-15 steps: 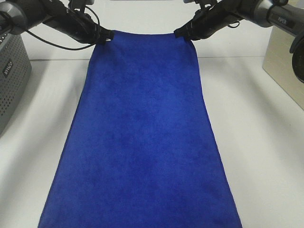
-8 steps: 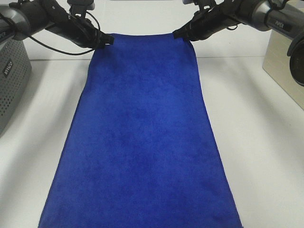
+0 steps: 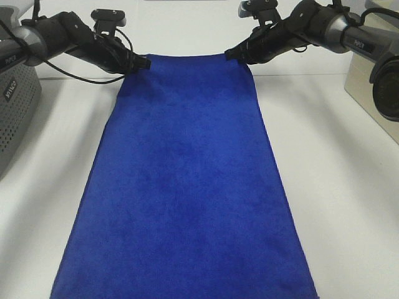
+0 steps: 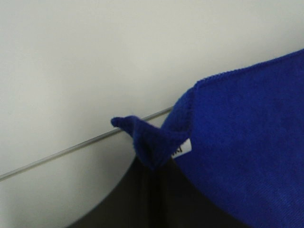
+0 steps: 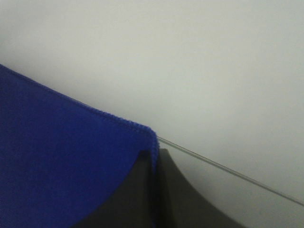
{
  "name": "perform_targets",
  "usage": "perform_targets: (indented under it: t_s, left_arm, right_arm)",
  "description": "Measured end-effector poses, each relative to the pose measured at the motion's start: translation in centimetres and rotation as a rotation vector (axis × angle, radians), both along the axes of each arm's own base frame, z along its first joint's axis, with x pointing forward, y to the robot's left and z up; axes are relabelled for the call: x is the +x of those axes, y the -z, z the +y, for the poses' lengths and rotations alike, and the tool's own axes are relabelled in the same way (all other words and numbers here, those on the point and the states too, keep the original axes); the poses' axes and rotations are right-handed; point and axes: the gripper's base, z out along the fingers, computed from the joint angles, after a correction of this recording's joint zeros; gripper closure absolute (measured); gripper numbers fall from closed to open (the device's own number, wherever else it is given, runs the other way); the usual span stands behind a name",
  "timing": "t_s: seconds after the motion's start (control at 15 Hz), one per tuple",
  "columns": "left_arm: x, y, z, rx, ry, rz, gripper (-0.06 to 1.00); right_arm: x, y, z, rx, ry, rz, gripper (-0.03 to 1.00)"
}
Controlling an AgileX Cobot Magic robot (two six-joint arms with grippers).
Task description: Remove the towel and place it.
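Towel (image 3: 187, 180) corners pinched in both claws.

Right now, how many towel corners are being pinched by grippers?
2: left gripper pinches the towel at its far-left corner, right gripper at the far-right. Near corners run out of view.

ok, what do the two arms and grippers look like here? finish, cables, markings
Both arms are dark grey to black metal tubes with silver-grey joint sections. The left arm carries loose black cables looping underneath; the right arm bears white "PIPER" lettering. The left gripper and right gripper are slim and black, each with a small camera block mounted above.
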Motion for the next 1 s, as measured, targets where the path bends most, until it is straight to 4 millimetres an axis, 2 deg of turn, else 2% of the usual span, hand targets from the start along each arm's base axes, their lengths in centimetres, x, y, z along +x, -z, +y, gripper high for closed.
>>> perform_targets:
  t_s: [0.2, 0.33, 0.53, 0.6, 0.73, 0.87, 1.0]
  left_arm:
    - [0.1, 0.4, 0.0, 0.001, -0.005, -0.003, 0.93]
    - [0.4, 0.3, 0.2, 0.000, -0.025, -0.044, 0.78]
    - [0.6, 0.2, 0.3, 0.001, -0.041, -0.078, 0.49]
    - [0.6, 0.4, 0.3, 0.001, -0.043, -0.078, 0.40]
    - [0.6, 0.6, 0.4, 0.021, -0.037, -0.079, 0.31]
    - [0.5, 0.7, 0.4, 0.045, -0.026, -0.072, 0.30]
    - [0.2, 0.3, 0.4, 0.074, 0.002, -0.040, 0.29]
  right_arm:
    - [0.1, 0.0, 0.0, 0.002, 0.008, -0.012, 0.94]
    - [0.1, 0.8, 0.0, 0.003, 0.011, 0.000, 0.79]
    - [0.1, 1.6, 0.0, 0.016, 0.016, 0.015, 0.43]
    - [0.1, 1.6, 0.0, 0.019, 0.017, 0.015, 0.35]
    - [0.1, 1.7, 0.0, 0.013, 0.011, 0.022, 0.30]
    - [-0.4, 1.7, 0.0, -0.032, -0.031, 0.064, 0.29]
    - [-0.8, 0.7, 0.0, -0.065, -0.068, 0.095, 0.28]
